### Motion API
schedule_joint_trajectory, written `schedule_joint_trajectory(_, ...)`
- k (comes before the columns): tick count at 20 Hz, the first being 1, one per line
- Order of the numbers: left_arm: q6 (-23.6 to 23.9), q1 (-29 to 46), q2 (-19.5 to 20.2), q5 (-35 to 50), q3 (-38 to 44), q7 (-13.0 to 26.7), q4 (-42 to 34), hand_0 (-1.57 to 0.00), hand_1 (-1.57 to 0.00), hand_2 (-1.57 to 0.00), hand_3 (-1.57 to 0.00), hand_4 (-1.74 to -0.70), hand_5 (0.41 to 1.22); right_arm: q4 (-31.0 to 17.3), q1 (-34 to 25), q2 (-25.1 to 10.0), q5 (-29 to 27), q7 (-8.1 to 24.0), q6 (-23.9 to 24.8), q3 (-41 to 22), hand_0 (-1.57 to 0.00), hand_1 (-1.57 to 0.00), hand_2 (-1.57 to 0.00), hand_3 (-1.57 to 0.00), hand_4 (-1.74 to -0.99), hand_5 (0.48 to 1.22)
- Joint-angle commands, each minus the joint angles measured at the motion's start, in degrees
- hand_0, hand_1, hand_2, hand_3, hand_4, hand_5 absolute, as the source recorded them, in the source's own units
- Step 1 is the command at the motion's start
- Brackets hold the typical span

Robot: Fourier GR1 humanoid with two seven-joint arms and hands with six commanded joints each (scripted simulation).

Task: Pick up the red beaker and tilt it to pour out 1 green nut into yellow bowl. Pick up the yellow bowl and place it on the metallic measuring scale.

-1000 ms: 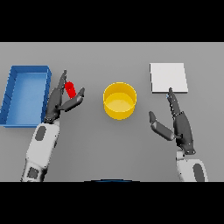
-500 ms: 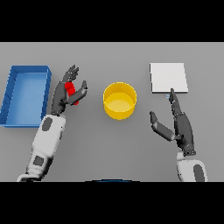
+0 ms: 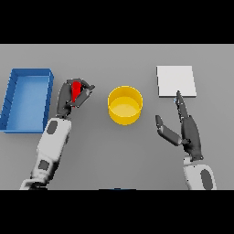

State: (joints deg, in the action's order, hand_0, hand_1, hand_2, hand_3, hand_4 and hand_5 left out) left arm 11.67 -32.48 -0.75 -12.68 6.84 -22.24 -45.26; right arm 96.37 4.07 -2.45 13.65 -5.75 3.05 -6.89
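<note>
Judging by the layout, only the grasp is done: the red beaker (image 3: pixel 76 88) is clenched in the left hand (image 3: pixel 68 98) beside the yellow bowl (image 3: pixel 124 105); the right hand (image 3: pixel 188 132) is held released; pouring and the metallic measuring scale (image 3: pixel 176 81) remain.

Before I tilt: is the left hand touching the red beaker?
Touching. The head view shows the left hand with fingers curled round the red beaker.

No readable text, labels, brands, numbers or signs anywhere: none on red beaker (image 3: pixel 76 88), yellow bowl (image 3: pixel 124 105), blue tray (image 3: pixel 10 101) or white scale plate (image 3: pixel 176 81)
</note>
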Motion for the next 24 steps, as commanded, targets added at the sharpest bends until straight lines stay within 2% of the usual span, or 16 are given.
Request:
schedule_joint_trajectory(1,0.1,0.0,0.1,0.2,0.1,0.6,-0.8,-1.46,-1.47,-1.47,-1.42,-1.69,1.129,0.1,-0.1,0.0,0.3,-0.1,0.0,-0.2,0.0,0.0,0.0,0.0,-1.186,0.67)
schedule_joint_trajectory(2,0.4,-0.2,0.3,-0.1,-0.1,1.6,-1.2,-1.49,-1.49,-1.49,-1.45,-1.7,1.127,0.0,0.7,0.0,0.7,-1.2,0.1,-0.5,0.0,0.0,0.0,0.0,-1.175,0.667)
schedule_joint_trajectory(5,-0.9,-0.4,2.4,-1.0,-1.9,4.1,-5.9,-1.53,-1.53,-1.53,-1.51,-1.72,1.126,-0.2,0.8,-0.6,2.0,-1.6,0.9,-0.3,0.0,0.0,0.0,0.0,-1.127,0.659)
schedule_joint_trajectory(7,-1.5,-0.6,3.7,-4.0,-5.0,6.8,-8.7,-1.54,-1.54,-1.54,-1.53,-1.73,1.13,-0.8,0.3,-0.7,2.5,-1.9,1.4,-0.2,0.0,0.0,0.0,0.0,-1.108,0.656)
schedule_joint_trajectory(10,-3.0,-2.3,8.3,-11.9,-11.5,11.4,-11.1,-1.56,-1.56,-1.56,-1.55,-1.73,1.139,-0.5,0.6,-0.9,2.8,-2.0,1.5,-0.3,0.0,0.0,0.0,0.0,-1.095,0.66)
schedule_joint_trajectory(14,-5.3,-3.3,9.8,-16.7,-16.7,15.0,-13.3,-1.56,-1.56,-1.56,-1.55,-1.74,1.123,0.2,1.5,-0.9,2.1,-2.8,0.7,-0.4,0.0,0.0,0.0,0.0,-1.092,0.668)
schedule_joint_trajectory(16,-6.0,-3.9,9.9,-17.4,-17.8,16.4,-13.4,-1.56,-1.56,-1.56,-1.55,-1.74,1.136,-0.3,0.9,-1.0,2.4,-1.4,1.0,-0.2,0.0,0.0,0.0,0.0,-1.092,0.664)
schedule_joint_trajectory(19,-8.5,-8.1,11.9,-23.8,-23.3,20.5,-13.3,-1.57,-1.57,-1.57,-1.56,-1.74,1.152,0.1,0.7,-0.5,2.3,-1.7,0.6,-0.8,0.0,0.0,0.0,0.0,-1.086,0.679)
schedule_joint_trajectory(22,-12.7,-13.0,14.0,-30.5,-29.9,20.7,-10.8,-1.57,-1.57,-1.57,-1.57,-1.74,1.177,-0.1,0.9,-1.2,2.7,-2.6,0.4,-0.8,0.0,0.0,0.0,0.0,-1.056,0.692)
schedule_joint_trajectory(24,-15.3,-16.3,14.9,-34.2,-33.5,21.3,-8.9,-1.57,-1.57,-1.57,-1.57,-1.74,1.193,0.9,2.0,-0.8,3.1,-3.1,0.5,-1.4,0.0,0.0,0.0,0.0,-1.062,0.691)
